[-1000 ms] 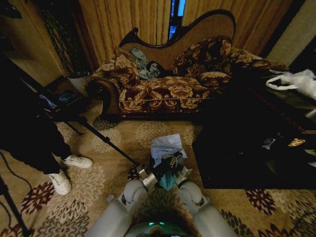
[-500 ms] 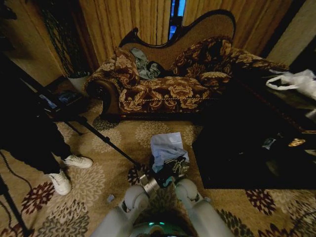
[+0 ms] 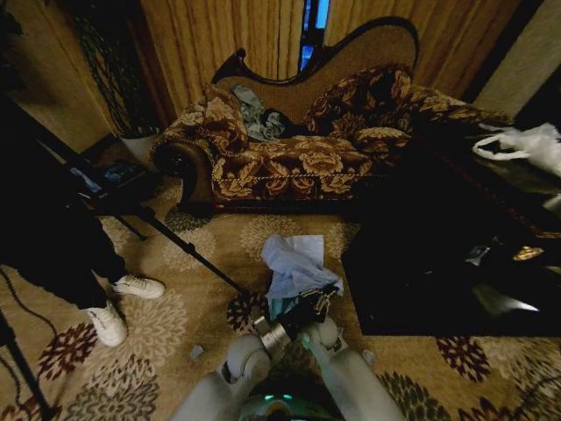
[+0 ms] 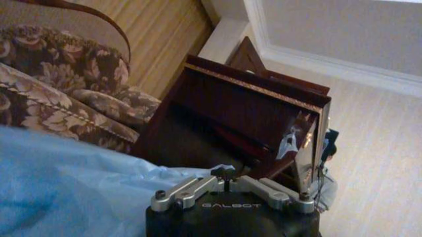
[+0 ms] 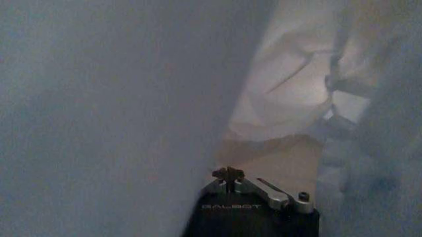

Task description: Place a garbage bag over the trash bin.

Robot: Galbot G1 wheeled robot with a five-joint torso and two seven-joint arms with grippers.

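Garbage bag (image 3: 294, 261) bunched above carpet, w/ both tools close together at it; both jaws shut.

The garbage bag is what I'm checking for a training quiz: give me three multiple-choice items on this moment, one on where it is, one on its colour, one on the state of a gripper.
1. Where is the garbage bag?
A. On the sofa
B. Over the carpet, just ahead of the two grippers
C. On the dark low table

2. What colour is the garbage bag?
A. Pale blue
B. Black
C. Red

3. How does the left gripper stand in the left wrist view?
A. Jaws wide apart
B. Jaws shut, pale blue film beside them
C. Holding a shoe

Answers: 1 B, the head view shows the bag bunched above the patterned carpet in front of the arms. 2 A, the film is pale blue in every view. 3 B, the jaws meet at the centre, and the film lies next to them.
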